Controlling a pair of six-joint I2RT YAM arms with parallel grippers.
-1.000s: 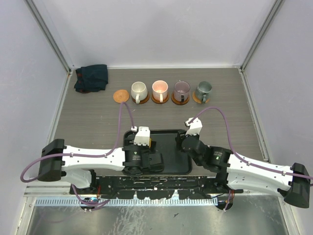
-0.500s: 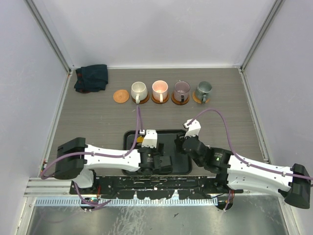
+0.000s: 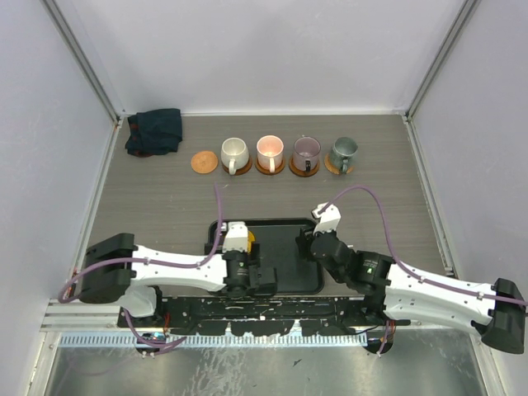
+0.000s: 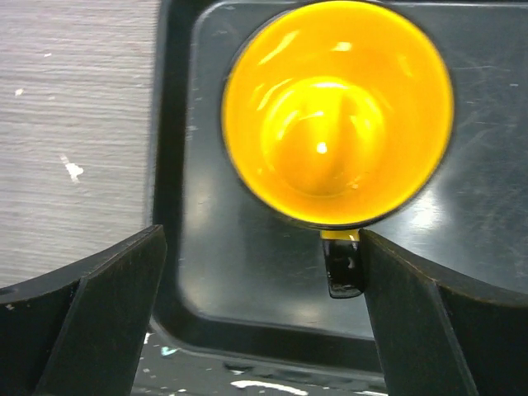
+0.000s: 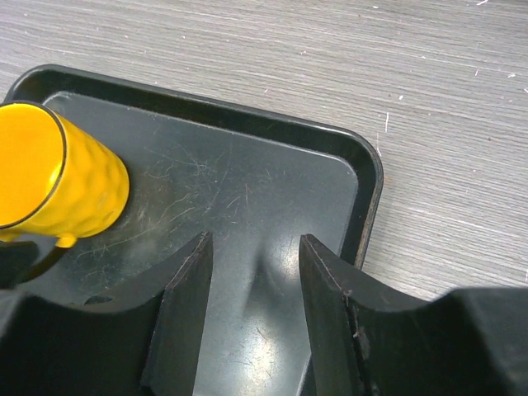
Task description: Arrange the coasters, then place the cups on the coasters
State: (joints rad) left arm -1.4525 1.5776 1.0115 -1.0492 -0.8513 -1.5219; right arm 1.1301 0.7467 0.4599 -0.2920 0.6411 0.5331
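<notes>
A second ago the left arm reached in over the black tray (image 3: 285, 235) with its jaws part-way in. Since then it has swung a little right and back again, and the left gripper (image 4: 262, 239) has thrown its jaws as wide as I've seen them, with nothing held. From its wrist camera the yellow cup (image 4: 338, 111) stands upright at the left end of the tray, mouth up. The cup is just ahead of the fingertips, and its dark handle points back into the gap, close to one finger, though I can't see it touching either. The right gripper (image 5: 256, 243) hasn't budged. It hangs over the right part of the tray with its jaws about half open and empty, the yellow cup off to its side. At the far side of the table nothing has shifted. The cream cup (image 3: 233, 153), pink cup (image 3: 270, 149), mauve cup (image 3: 307, 151) and grey-green cup (image 3: 343, 151) each sit on a coaster in a row. One bare coaster (image 3: 205, 162) waits at the left end, near the dark cloth (image 3: 154, 132). To my eye the wide-open jaws mean the left arm is lining up to take the last cup. Once it is lifted and set on that free coaster, the job looks finished. The grip looks like the tricky part, since the cup is glossy and sits close to the tray's wall.
</notes>
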